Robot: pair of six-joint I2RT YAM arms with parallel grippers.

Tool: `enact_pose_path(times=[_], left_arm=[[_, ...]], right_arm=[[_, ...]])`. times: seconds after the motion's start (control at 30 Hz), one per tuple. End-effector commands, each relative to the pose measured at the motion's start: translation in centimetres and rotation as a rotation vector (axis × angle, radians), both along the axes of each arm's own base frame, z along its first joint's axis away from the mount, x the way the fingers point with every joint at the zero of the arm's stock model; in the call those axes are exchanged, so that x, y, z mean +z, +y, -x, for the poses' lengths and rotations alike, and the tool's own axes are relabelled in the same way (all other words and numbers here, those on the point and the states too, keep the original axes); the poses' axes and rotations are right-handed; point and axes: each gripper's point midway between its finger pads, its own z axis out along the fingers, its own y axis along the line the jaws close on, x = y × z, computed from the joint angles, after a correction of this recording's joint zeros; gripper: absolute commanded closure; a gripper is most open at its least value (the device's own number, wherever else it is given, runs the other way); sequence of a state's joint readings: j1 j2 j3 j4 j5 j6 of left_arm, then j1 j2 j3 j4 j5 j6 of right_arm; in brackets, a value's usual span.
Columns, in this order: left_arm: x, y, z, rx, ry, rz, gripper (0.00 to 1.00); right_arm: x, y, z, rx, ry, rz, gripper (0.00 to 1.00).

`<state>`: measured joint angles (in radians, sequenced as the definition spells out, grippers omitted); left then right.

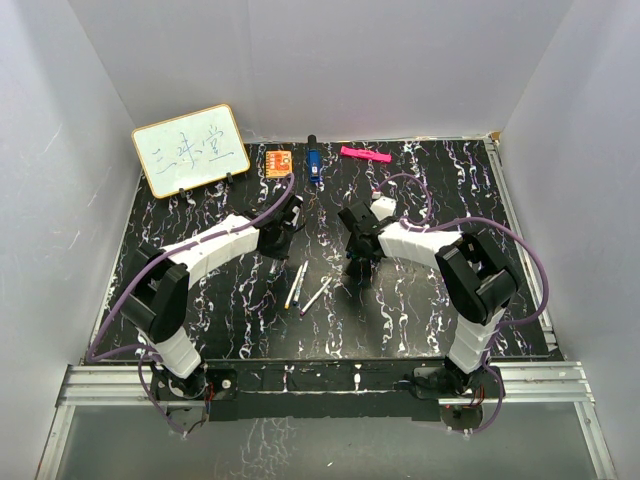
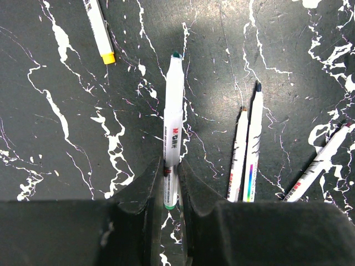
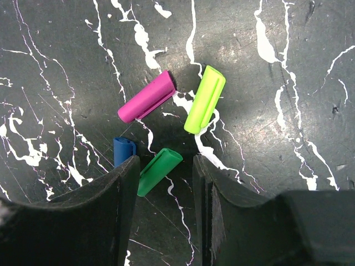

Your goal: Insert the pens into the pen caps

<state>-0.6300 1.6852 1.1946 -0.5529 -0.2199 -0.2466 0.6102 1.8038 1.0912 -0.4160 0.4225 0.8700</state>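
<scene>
On the black marbled table (image 1: 420,310), the left gripper (image 2: 169,166) is pinching a white pen (image 2: 173,105) near its back end, with both fingers pressing against the barrel. This pen is pointing straight away from the wrist, with its dark green tip at the far end. Whether the tip is touching the table cannot be told.

To its left, well apart, a yellow-ended pen (image 2: 99,27) is lying at a slant. To its right, a thin pen (image 2: 239,158) and a striped pen (image 2: 254,138) are lying side by side, touching or nearly so. A slanted pen (image 2: 321,163) is lying further right, by the edge of the left wrist view.

Over by the right arm, the right gripper (image 3: 165,162) is hanging low over the table with its fingers spread apart. A green cap (image 3: 161,169) is lying in the gap, its lower end just beside the left finger and clear of the right one. A blue cap (image 3: 123,149) is lying just beyond that left finger. Farther out, a pink cap (image 3: 147,97) and a yellow-green cap (image 3: 205,100) are lying near each other, apart from the fingers.

Along the back edge, a whiteboard (image 1: 190,150), an orange block (image 1: 278,162), a blue object (image 1: 313,165) and a pink marker (image 1: 364,154) are sitting in a row.
</scene>
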Motion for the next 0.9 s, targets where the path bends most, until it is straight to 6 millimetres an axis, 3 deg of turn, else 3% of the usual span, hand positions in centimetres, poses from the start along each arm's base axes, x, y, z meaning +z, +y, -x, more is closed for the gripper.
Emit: enact_pose_path(times=[0.0, 0.6, 0.87], left_arm=[[1.5, 0.0, -0.2, -0.003, -0.028, 0.028, 1.00], [1.9, -0.3, -0.6, -0.009, -0.031, 0.028, 1.00], [1.7, -0.2, -0.3, -0.006, -0.027, 0.032, 1.00]], right_arm=[[0.3, 0.3, -0.1, -0.017, -0.008, -0.002, 0.59], [-2.1, 2.8, 3.5, 0.085, 0.087, 0.028, 0.64], [-1.8, 1.2, 2.9, 0.026, 0.061, 0.104, 0.62]])
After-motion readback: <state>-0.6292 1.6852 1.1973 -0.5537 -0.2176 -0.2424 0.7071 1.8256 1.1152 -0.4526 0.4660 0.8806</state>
